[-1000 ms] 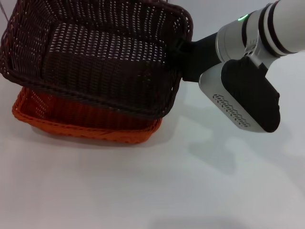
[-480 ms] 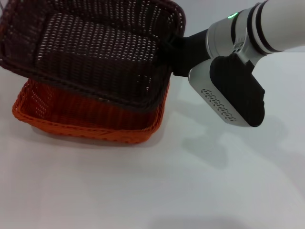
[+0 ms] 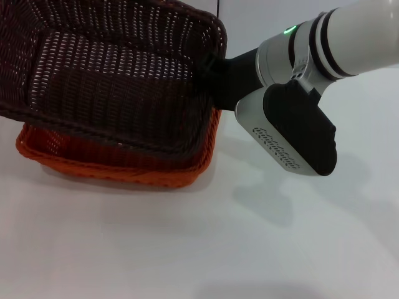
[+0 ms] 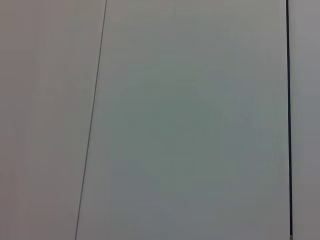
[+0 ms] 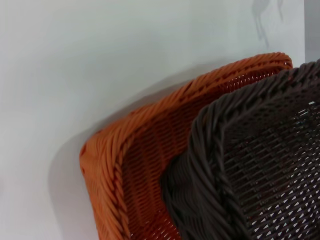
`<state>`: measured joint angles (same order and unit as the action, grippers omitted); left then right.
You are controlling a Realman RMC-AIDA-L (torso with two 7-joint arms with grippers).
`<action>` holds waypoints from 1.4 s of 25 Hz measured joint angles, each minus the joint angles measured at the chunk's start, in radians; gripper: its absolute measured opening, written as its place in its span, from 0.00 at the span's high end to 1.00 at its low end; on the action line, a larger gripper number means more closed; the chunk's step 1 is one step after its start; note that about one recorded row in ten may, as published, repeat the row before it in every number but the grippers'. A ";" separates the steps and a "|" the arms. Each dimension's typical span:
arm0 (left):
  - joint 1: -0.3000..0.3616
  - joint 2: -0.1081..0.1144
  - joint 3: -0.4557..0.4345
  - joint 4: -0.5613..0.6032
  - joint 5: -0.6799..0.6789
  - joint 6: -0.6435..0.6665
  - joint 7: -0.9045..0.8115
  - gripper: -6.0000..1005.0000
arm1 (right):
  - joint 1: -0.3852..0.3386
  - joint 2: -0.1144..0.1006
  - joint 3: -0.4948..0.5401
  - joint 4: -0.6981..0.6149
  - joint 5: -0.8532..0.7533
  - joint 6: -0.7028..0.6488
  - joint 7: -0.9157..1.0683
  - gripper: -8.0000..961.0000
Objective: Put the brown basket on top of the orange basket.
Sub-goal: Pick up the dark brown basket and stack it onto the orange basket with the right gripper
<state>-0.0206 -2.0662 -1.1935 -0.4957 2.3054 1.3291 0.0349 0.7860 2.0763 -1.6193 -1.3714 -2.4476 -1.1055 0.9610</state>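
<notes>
White tabletop (image 3: 187,249) bears the orange basket (image 3: 124,171), the right end effector (image 3: 212,70) gripping the brown basket (image 3: 112,75) tilted inside it

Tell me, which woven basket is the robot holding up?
The dark brown woven wicker basket, gripped at its rim by the right gripper. The bright orange woven basket sits beneath it on the table.

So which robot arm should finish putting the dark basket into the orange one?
The right arm. Its right gripper is at the brown basket's rim, holding it tilted over the orange basket. The left arm isn't in view near the baskets.
</notes>
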 joint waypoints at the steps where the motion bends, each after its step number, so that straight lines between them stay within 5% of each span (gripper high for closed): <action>1: 0.000 0.000 0.000 0.001 0.000 0.000 -0.001 0.24 | -0.002 0.000 0.000 0.000 0.000 0.000 0.000 0.84; 30: -0.019 0.000 -0.001 0.015 0.000 -0.001 -0.006 0.24 | -0.133 0.003 -0.090 0.005 0.081 0.160 0.009 0.78; 33: -0.021 0.000 0.001 0.016 0.000 -0.001 -0.006 0.24 | -0.139 0.003 -0.093 0.008 0.080 0.180 0.010 0.59; 35: -0.023 -0.001 0.001 0.016 0.000 -0.001 -0.006 0.24 | -0.142 0.003 -0.098 0.008 0.078 0.184 0.012 0.55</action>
<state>-0.0432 -2.0672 -1.1926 -0.4800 2.3054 1.3282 0.0291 0.6436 2.0789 -1.7173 -1.3637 -2.3692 -0.9219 0.9733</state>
